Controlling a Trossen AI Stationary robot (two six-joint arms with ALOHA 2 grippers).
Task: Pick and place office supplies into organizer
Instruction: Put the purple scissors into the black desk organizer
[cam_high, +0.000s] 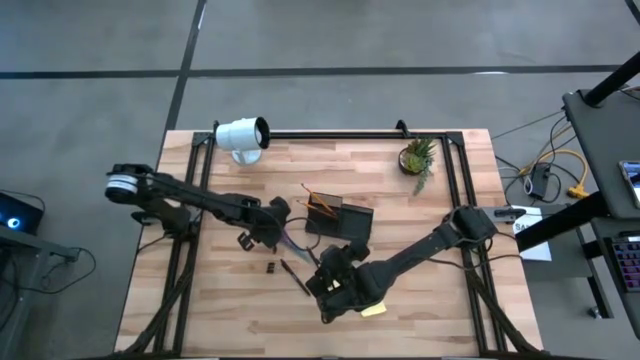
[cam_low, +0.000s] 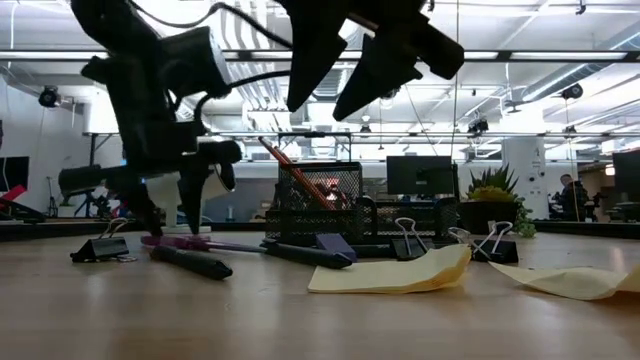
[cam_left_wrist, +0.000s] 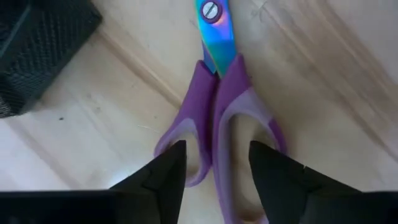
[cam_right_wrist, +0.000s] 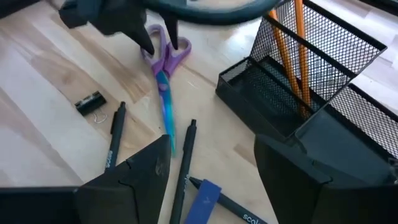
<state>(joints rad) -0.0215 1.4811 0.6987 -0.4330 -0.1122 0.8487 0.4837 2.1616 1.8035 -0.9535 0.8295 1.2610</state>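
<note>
Left gripper (cam_left_wrist: 214, 171) parted narrowly, fingertips astride the handle loops of the purple-handled scissors with iridescent blades (cam_left_wrist: 217, 106), gripping nothing yet. Scissors flat on the pale wooden tabletop (cam_left_wrist: 323, 74), just beside the black wire-mesh organizer (cam_high: 340, 222). Likely trouble: one fingertip landing on a loop rather than around it, skidding the scissors aside; or a handle-end pinch letting the blades swing down on the lift. Wrist pitched steeply downward, arm reaching in low from the table's left. Right gripper (cam_right_wrist: 211, 168) half open and empty, hovering over dark pens (cam_right_wrist: 183, 168) near the organizer.
</note>
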